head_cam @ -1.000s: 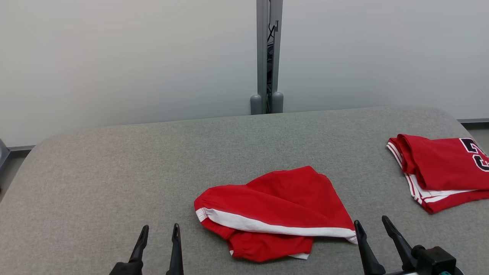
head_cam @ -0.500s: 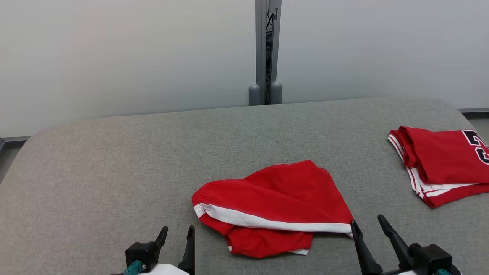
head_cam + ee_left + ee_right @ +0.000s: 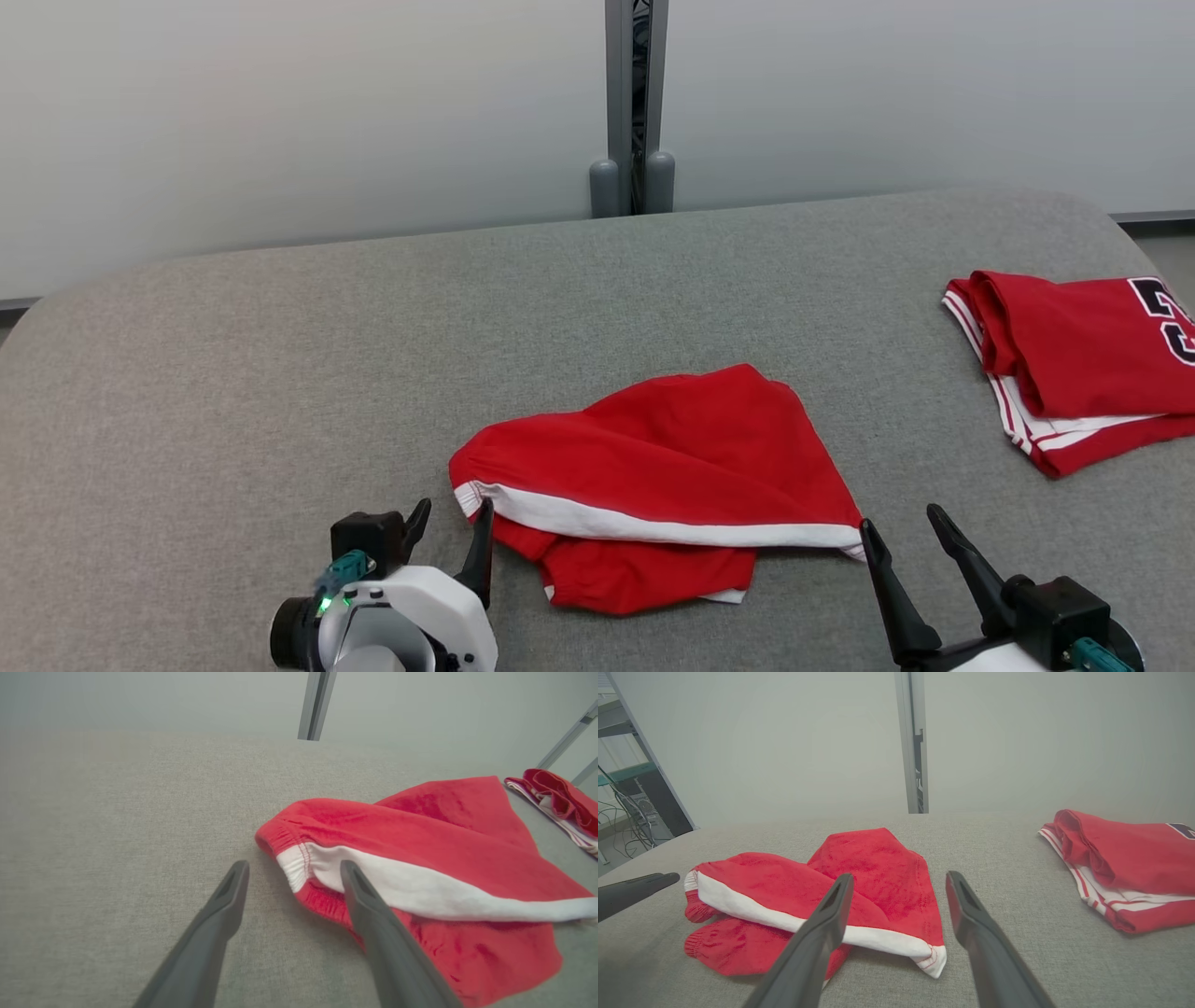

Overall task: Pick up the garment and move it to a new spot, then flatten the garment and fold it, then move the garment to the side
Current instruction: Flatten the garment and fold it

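Note:
The garment (image 3: 653, 457) is a pair of red shorts with a white side stripe, lying crumpled in the middle of the grey table (image 3: 280, 355). My left gripper (image 3: 455, 509) stands open at the garment's left end, and its right finger is right at the elastic waistband. In the left wrist view the open gripper (image 3: 294, 865) straddles the white end of the stripe on the garment (image 3: 420, 821). My right gripper (image 3: 899, 518) is open just off the stripe's right tip, holding nothing. From the right wrist, its gripper (image 3: 899, 877) points past the garment (image 3: 784, 882).
A folded red jersey (image 3: 1074, 355) with white trim and a dark numeral lies at the table's right edge, also seen from the right wrist as the jersey (image 3: 1120, 854). A grey post (image 3: 633, 103) splits the pale wall behind. Bare table stretches to the left and back.
The head camera has tilted down, shifting the whole scene. My left gripper has come forward and to the right, up to the garment's waistband end. The right gripper holds its place, still open.

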Tool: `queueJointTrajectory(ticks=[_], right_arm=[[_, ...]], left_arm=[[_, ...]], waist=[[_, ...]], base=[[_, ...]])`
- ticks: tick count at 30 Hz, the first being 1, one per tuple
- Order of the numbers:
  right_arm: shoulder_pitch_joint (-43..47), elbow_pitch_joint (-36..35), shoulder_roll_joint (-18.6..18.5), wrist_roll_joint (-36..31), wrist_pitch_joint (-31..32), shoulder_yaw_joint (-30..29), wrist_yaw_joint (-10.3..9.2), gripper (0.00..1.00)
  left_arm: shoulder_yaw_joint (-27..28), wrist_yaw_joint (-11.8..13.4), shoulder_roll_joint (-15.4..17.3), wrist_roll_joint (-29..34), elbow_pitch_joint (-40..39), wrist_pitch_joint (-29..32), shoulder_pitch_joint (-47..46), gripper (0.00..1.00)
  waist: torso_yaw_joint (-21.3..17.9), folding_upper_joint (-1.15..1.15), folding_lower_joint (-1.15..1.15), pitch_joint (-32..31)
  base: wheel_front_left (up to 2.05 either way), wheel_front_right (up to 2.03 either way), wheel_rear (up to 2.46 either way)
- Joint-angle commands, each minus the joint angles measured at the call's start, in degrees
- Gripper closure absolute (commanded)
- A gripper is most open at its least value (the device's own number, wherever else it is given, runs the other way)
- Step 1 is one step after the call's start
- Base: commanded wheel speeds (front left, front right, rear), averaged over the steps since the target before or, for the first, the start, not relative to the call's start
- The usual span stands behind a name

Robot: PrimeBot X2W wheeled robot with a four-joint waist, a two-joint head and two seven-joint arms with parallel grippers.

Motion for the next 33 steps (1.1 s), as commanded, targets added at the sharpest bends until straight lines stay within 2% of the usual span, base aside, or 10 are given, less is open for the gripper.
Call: queueJointTrajectory(ticks=[1, 8, 9, 11, 12, 21, 27, 33], right_arm=[[-0.66, -0.27, -0.5, -0.02, -0.23, 0.04, 0.02, 0.0], [-1.47, -0.55, -1.38, 0.17, -0.23, 0.09, 0.02, 0.0], [-1.72, -0.64, -1.52, 0.23, -0.24, 0.04, 0.02, 0.0], [-1.89, -0.73, -1.65, 0.29, -0.24, -0.02, 0.02, 0.0], [-1.96, -0.74, -1.68, 0.3, -0.24, -0.04, 0.02, 0.0], [-1.82, 1.08, -1.16, 1.05, -0.23, -0.17, 0.02, 0.0], [-4.07, 10.96, -0.56, 9.75, -0.24, 2.25, 0.02, 0.0], [-8.0, 19.18, -0.56, 15.35, -0.24, 5.34, 0.02, 0.0]], left_arm=[[-0.31, 0.17, 0.3, -0.53, 0.57, 0.11, -1.34, 0.0], [-2.88, 1.06, 0.3, -3.9, 5.54, 0.3, -5.43, 0.01], [-3.54, 0.69, 0.31, -5.12, 6.45, 0.51, -6.21, 0.34], [-4.29, 0.4, 0.29, -5.64, 6.84, 0.35, -7.14, 0.89], [-4.55, 0.31, 0.3, -6.14, 6.93, 0.26, -7.39, 1.0], [-6.49, 0.74, 0.31, -7.51, 7.26, -0.06, -8.63, 1.0], [-5.26, 0.82, 1.33, -5.09, 3.41, -0.12, -6.47, 1.0], [-4.97, 1.15, 1.74, -3.07, 0.02, -0.12, -4.84, 1.0]], waist=[[-0.3, 0.0, 0.0, 0.56], [-1.0, 0.0, 0.0, 2.65], [-1.12, 0.0, 0.0, 3.3], [-1.17, 0.0, 0.0, 3.74], [-1.17, 0.0, 0.0, 3.89], [-0.58, 0.0, 0.0, 3.86], [0.69, 0.0, 0.0, 3.56], [2.08, 0.0, 0.0, 3.71]], base=[[0.0, 0.0, 0.0], [0.0, 0.0, 0.0], [0.0, 0.0, 0.0], [0.0, 0.0, 0.0], [0.0, 0.0, 0.0], [0.0, 0.0, 0.0], [0.0, 0.0, 0.0], [0.0, 0.0, 0.0]])
